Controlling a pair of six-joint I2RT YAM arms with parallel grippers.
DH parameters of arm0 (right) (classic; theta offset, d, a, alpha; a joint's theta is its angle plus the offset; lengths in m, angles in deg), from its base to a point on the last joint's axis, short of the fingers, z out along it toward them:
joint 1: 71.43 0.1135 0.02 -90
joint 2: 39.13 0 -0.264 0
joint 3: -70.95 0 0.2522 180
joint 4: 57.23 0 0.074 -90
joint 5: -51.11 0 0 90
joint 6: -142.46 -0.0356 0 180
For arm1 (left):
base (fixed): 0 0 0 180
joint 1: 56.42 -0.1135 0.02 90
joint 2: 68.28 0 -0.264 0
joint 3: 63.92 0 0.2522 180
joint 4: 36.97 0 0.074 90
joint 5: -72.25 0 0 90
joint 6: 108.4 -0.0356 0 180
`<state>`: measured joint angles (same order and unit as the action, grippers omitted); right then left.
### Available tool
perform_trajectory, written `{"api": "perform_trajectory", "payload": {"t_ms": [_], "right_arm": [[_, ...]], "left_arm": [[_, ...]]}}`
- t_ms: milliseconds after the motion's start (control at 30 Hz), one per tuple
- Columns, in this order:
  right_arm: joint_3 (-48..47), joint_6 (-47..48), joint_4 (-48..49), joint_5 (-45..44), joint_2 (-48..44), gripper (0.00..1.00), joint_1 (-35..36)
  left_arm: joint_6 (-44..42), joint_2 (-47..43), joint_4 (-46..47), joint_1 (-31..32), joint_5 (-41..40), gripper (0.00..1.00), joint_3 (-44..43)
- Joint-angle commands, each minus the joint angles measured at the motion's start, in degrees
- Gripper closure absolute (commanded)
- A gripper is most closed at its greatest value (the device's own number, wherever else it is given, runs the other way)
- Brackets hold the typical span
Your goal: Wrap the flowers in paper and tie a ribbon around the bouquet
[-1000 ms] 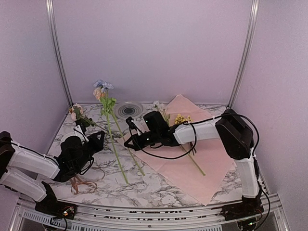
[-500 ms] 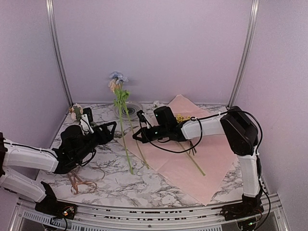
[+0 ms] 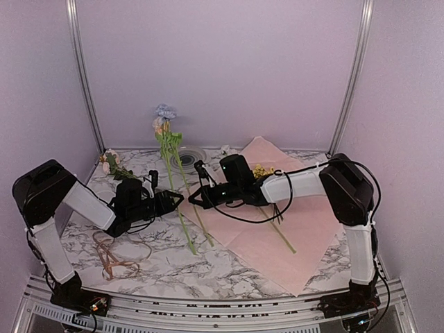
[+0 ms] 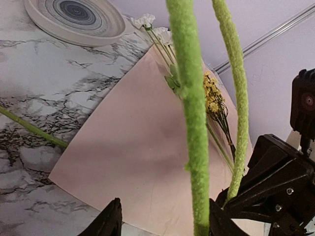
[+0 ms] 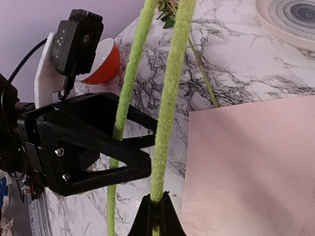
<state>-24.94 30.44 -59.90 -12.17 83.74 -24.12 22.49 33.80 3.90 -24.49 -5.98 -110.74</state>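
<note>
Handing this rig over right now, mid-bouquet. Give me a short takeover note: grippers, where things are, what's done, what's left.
Right gripper: shut on the stem of one of two upright flowers, just left of the paper.
Left gripper: open, the second stem standing between its fingers.
The paper: flat, unfolded, a white flower and yellow sprig lying on it.
Another flower lies at the far left corner; ribbon loose, near left.
Done: two pieces on the paper. Left: add the rest, wrap, tie the ribbon.
</note>
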Motion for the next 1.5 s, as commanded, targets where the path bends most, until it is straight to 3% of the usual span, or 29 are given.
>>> {"api": "perform_trajectory", "payload": {"t_ms": [0,33,133,467,633,767,933,1133,1300,1467], "right_arm": [[0.05,1.41,1.68,-0.15,-2.98,1.0,0.41],[0.12,1.45,1.66,-0.24,-2.99,1.0,0.41],[0.14,1.33,1.67,-0.52,-2.89,1.0,0.41],[1.88,-2.85,2.95,-0.65,-3.0,1.0,-2.18],[1.52,-2.54,-0.16,0.9,-5.6,1.0,-3.24],[2.59,-1.99,-4.07,3.56,-11.73,1.0,-4.51],[8.37,-0.22,-11.93,1.82,-24.05,1.0,-10.77],[12.86,8.06,-31.71,-6.54,-32.29,1.0,-22.67],[14.29,12.61,-41.52,-15.05,-33.14,1.0,-29.46],[14.3,14.47,-43.48,-14.66,-27.73,1.0,-31.99]], "left_arm": [[2.47,1.77,9.05,0.4,5.64,0.47,-0.88],[2.07,1.72,9.15,0.56,5.57,0.56,-0.8],[1.92,0.74,10.13,0.74,5.71,1.0,-0.23],[-2.54,-13.21,12.24,2.23,5.26,1.0,3.7],[-0.85,-20.15,10.21,1.49,2.1,1.0,5.5],[0.11,-23.79,-0.34,-0.08,-4.78,1.0,5.41],[2.0,-22.46,-4.03,-0.79,-9.17,1.0,6.06],[6.11,-18.52,-7.75,-1.92,-10.96,1.0,5.57],[8.78,-16.76,-12.05,-2.62,-13.75,1.0,5.72],[9.31,-15.17,-12.27,-2.69,-12.16,1.0,5.38]]}}
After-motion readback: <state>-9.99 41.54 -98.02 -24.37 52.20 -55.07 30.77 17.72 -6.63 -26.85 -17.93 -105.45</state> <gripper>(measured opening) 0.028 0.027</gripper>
